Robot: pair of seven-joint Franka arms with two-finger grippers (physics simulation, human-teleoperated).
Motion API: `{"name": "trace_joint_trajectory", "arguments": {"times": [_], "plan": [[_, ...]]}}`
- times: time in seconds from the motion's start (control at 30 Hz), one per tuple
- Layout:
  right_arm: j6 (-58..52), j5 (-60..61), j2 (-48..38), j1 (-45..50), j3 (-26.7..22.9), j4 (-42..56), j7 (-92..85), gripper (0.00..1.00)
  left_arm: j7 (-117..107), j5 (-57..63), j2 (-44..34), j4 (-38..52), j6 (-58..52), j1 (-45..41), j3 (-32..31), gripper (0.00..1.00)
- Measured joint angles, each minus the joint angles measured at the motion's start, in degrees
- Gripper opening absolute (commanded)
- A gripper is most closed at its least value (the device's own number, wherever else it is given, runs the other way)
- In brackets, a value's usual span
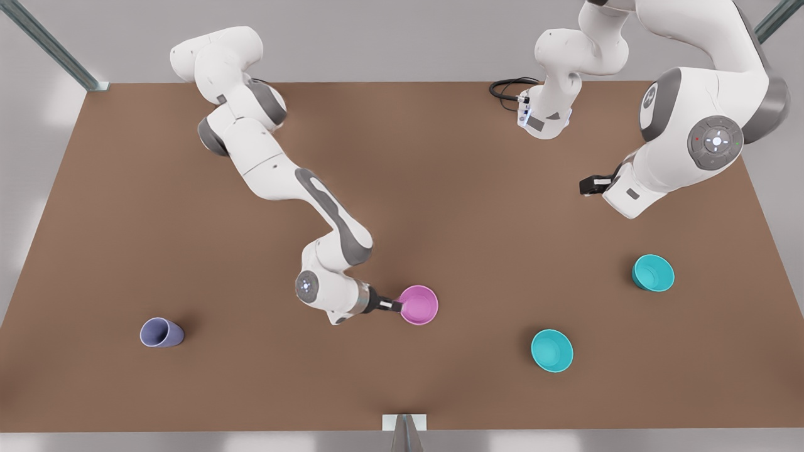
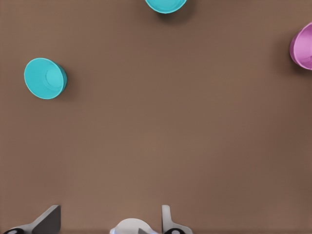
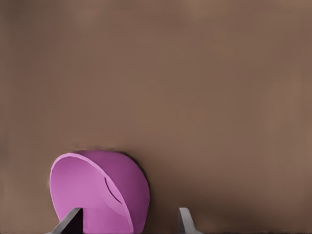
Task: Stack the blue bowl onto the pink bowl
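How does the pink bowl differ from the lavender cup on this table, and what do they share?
Colour: the pink bowl is magenta; the lavender cup is grey-violet. Shape: the bowl is wide and shallow; the cup looks narrower and taller. State: the open right end effector is at the bowl's rim; the cup stands alone. Both are plain, round, empty and mouth-up on the table.

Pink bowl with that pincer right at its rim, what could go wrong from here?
1. The open right pincer sits at the rim of the pink bowl, which is meant to be the base. A nudge or squeeze there might tip or slide it.
2. The blue bowl has a near-twin, the turquoise bowl, on the same table. The open left pincer hangs apart from both and could go for the wrong one.
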Motion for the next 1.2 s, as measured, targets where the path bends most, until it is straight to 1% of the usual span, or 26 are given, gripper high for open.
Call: {"name": "trace_joint_trajectory", "arguments": {"times": [0.1, 0.17, 0.23, 0.27, 0.3, 0.37, 0.4, 0.43, 0.57, 0.77, 1.0, 1.2], "plan": [[-14.6, -2.07, -8.66, -11.51, 0.12, 0.2, 1.65, 1.0, -0.06, -1.09, 0.98, 0.57, 0.09, -0.1, 0.32, 1.0], [-24.86, -10.22, -13.09, -19.24, -0.05, 1.89, -0.12, 1.0, -0.29, -2.61, 2.02, 1.53, 0.24, -0.16, 1.61, 1.0], [-34.34, -19.77, -20.74, -23.08, -0.13, 2.97, -3.59, 1.0, 0.17, -3.67, 2.38, 1.85, 1.32, -0.91, 7.66, 1.0], [-38.94, -23.15, -26.29, -23.43, -0.3, 2.95, -5.24, 1.0, 1.08, -4.03, 2.96, 1.39, 2.71, 0.16, 10.78, 1.0], [-43.2, -25.73, -31.57, -23.48, -0.47, 2.08, -6.81, 1.0, 2.13, -4.92, 5.36, 1.01, 4.29, 3.26, 12.59, 1.0], [-49.48, -28.92, -43.62, -23.08, -1.63, -6.21, -9.68, 1.0, 5.6, -7.33, 11.2, -0.26, 8.47, 12.82, 13.93, 1.0], [-51.28, -29.92, -47.08, -22.54, -1.93, -9.85, -10.99, 1.0, 7.8, -8.15, 13.15, -1.63, 11.16, 17.31, 14.23, 1.0], [-52.62, -30.65, -48.91, -22.19, -2.1, -12.21, -12.23, 1.0, 9.96, -8.79, 15.1, -2.4, 13.82, 19.78, 14.37, 1.0], [-56.21, -32.11, -50.29, -22.61, -2.26, -14.56, -16.56, 1.0, 19.24, -13.12, 23.39, -4.52, 25.12, 26.27, 14.63, 1.0], [-58.61, -32.63, -50.27, -22.78, -2.39, -14.73, -21.5, 1.0, 30.7, -18.81, 29.19, -7.91, 37.62, 27.03, 14.61, 1.0], [-59.64, -32.75, -50.17, -22.77, -2.42, -14.73, -25.52, 1.0, 40.13, -21.44, 33.68, -8.06, 43.38, 28.21, 14.56, 1.0], [-60.1, -32.76, -50.2, -22.84, -2.38, -14.73, -27.91, 1.0, 45.76, -22.49, 36.95, -8.1, 45.12, 28.13, 14.05, 1.0]]}}
